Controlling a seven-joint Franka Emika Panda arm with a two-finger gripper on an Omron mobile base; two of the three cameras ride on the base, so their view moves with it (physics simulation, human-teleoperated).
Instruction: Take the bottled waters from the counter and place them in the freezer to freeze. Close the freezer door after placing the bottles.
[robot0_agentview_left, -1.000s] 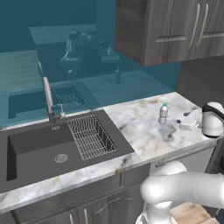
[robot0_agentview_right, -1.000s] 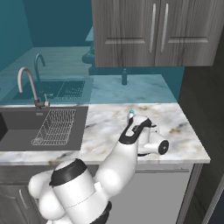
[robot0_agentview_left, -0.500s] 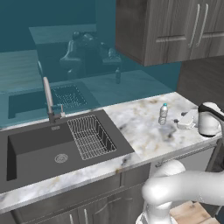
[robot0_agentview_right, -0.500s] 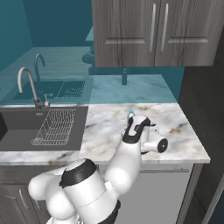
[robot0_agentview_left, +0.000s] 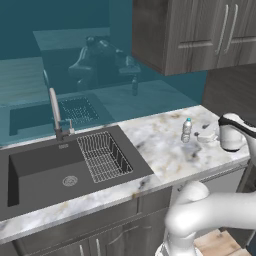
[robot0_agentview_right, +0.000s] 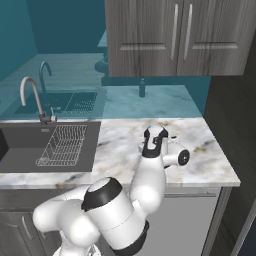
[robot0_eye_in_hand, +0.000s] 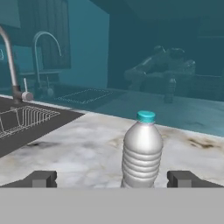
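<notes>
1. I see one water bottle (robot0_eye_in_hand: 142, 151) upright on the marble counter (robot0_agentview_left: 165, 155), right of the sink (robot0_agentview_left: 65, 170), toward the counter's right end.
2. My gripper (robot0_eye_in_hand: 111, 178) is level with the bottle, jaws spread fully wide, fingertips still short of it, holding nothing.
3. The faucet (robot0_agentview_left: 56, 112) and the wire rack (robot0_agentview_left: 104, 156) in the sink sit well off to the left.
4. Wall cabinets (robot0_agentview_right: 175, 37) hang above; bare counter lies behind the bottle up to the teal backsplash (robot0_agentview_right: 70, 75).
5. Counter's right edge is near, by a dark panel (robot0_agentview_right: 230, 115).

Bottled water (robot0_eye_in_hand: 142, 151) — seemingly upright — on counter (robot0_eye_in_hand: 78, 153)
</notes>
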